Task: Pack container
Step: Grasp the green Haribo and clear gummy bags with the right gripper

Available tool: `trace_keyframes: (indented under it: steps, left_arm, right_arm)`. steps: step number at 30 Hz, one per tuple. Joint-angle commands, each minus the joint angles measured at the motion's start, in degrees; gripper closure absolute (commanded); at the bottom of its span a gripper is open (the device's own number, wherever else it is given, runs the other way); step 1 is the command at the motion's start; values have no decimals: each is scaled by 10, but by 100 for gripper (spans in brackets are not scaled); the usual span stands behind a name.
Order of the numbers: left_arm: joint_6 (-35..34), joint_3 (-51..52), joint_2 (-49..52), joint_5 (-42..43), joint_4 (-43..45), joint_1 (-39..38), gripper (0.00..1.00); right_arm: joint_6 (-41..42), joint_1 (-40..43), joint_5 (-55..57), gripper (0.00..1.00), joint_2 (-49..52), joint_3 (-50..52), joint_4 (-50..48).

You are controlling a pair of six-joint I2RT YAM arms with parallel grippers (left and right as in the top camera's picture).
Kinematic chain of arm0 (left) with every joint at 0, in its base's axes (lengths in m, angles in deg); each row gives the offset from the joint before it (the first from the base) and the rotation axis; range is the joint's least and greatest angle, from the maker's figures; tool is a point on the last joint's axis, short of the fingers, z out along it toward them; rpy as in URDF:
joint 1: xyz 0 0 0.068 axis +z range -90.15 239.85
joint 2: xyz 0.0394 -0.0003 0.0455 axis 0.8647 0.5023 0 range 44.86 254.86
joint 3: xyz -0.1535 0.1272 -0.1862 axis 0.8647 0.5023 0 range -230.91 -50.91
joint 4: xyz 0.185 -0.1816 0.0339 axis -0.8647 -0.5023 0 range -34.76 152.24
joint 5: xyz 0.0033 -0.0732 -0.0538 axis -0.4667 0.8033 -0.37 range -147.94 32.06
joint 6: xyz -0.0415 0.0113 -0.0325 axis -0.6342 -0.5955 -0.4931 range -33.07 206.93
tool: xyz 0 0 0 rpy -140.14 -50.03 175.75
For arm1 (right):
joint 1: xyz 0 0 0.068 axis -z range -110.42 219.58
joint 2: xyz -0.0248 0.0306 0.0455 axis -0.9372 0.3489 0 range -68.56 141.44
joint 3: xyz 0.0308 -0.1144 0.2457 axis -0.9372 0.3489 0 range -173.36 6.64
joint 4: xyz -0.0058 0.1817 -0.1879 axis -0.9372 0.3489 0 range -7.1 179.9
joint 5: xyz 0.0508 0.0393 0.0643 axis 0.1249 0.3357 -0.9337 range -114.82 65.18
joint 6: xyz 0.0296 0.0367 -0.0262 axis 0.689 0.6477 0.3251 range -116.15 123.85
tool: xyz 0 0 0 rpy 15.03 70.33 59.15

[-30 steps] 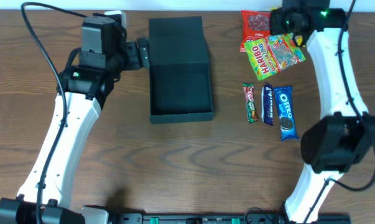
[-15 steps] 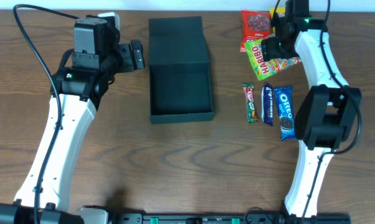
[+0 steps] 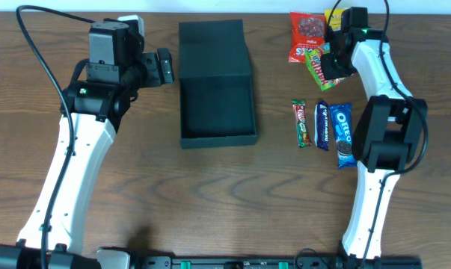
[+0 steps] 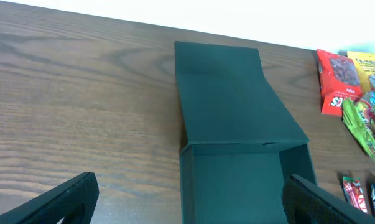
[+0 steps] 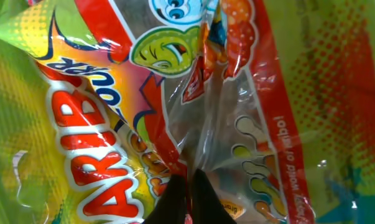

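The black container [image 3: 217, 104] lies open at the table's back middle, its flap lid [image 3: 212, 49] folded back; it also shows in the left wrist view [image 4: 237, 168]. My left gripper [image 3: 165, 66] is open and empty, just left of the container. My right gripper [image 3: 331, 69] is shut on the green and yellow Haribo bag [image 3: 316, 63] at the back right, pinching a fold of the bag [image 5: 143, 124] between its fingertips [image 5: 191, 186]. The bag fills the right wrist view.
A red snack bag [image 3: 305, 31] and a yellow bag [image 3: 332, 16] lie by the Haribo bag. A small red-green bar [image 3: 302, 123], a dark blue bar [image 3: 322, 125] and an Oreo pack [image 3: 344, 134] lie right of the container.
The right gripper came down onto the Haribo bag and closed on it, crumpling it and dragging it a little. The left arm swung slightly left, then held still.
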Motion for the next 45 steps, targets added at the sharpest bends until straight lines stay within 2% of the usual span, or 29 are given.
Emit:
trace_keyframes:
  steps: [1, 6, 19, 27, 28, 29, 30, 31, 33, 36, 45]
  left_arm:
    - [8, 1, -12, 2, 0, 1, 5]
    - [8, 1, -12, 2, 0, 1, 5]
    - [9, 1, -12, 2, 0, 1, 5]
    - [13, 1, -12, -3, 0, 2, 5]
    - [13, 1, -12, -2, 0, 2, 5]
    - [13, 1, -12, -2, 0, 2, 5]
    - [13, 1, -12, -2, 0, 2, 5]
    - [13, 1, -12, -2, 0, 2, 5]
    - [13, 1, -12, -2, 0, 2, 5]
    - [13, 1, -12, -2, -5, 2, 5]
    - [13, 1, -12, -2, -6, 2, 5]
  right_arm:
    - [-3, 6, 8, 99, 47, 12, 18]
    - [31, 5, 7, 99, 32, 9, 48]
    - [33, -21, -30, 99, -166, 9, 43]
    - [10, -77, -65, 99, -213, 9, 74]
    - [41, -81, -48, 99, -206, 12, 82]
    - [51, -81, -37, 88, -198, 12, 87]
    - [57, -79, -26, 63, -190, 12, 91]
    - [61, -78, -14, 51, -181, 12, 93]
    - [64, -70, 2, 33, -159, 12, 99]
    - [73, -52, 3, 21, -120, 12, 106]
    - [78, -21, 3, 21, -43, 12, 94]
